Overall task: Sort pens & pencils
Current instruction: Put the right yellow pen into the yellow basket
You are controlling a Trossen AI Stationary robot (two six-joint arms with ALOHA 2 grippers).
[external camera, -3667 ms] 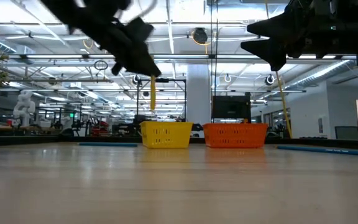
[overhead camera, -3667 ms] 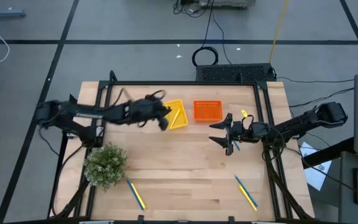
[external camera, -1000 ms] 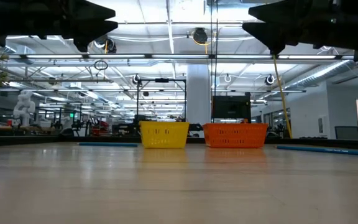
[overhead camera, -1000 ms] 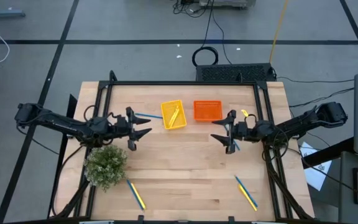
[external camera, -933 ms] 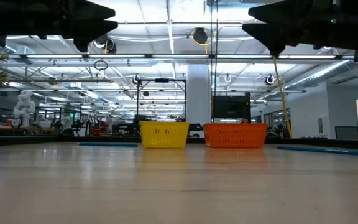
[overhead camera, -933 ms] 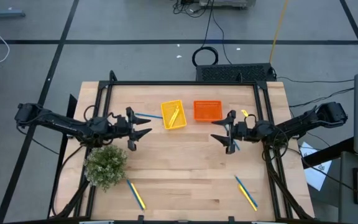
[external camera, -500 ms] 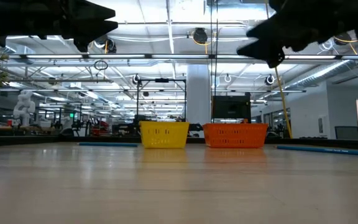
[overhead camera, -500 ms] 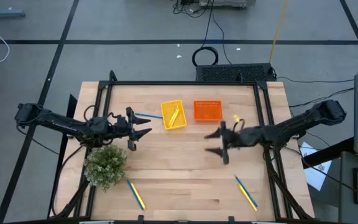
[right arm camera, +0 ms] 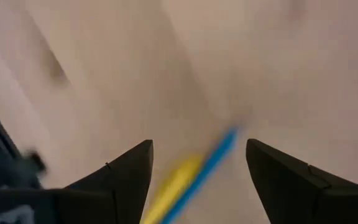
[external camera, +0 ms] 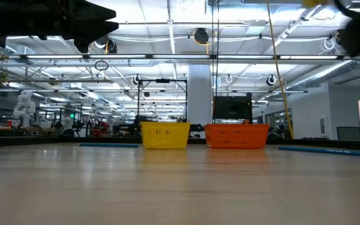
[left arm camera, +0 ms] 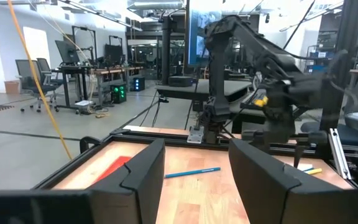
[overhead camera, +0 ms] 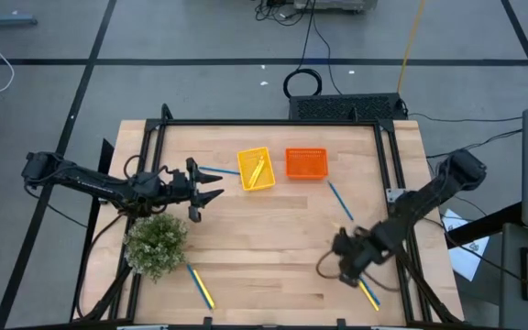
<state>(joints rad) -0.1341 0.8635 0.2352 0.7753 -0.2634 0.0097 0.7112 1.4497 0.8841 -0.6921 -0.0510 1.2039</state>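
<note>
Near front-right edge | right end effector (overhead camera: 339, 268) spread | above pen (right arm camera: 211, 159) and pencil (right arm camera: 174, 184)

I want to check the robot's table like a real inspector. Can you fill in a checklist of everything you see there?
Surface: wooden table, bare in the middle.
Job's things: yellow basket holds two pencils; orange basket looks empty. Loose pens: one left of the yellow basket, one right of the orange one. A pen-and-pencil pair lies near the plant, another under the right tool.
Clutter: small plant at the left.
Grippers: left tool open, empty, above the plant; right tool open, empty, over the front-right pair.
Cables: black cords on the floor behind the table.
Surroundings: grey floor, desks and machines; no people seen.
</note>
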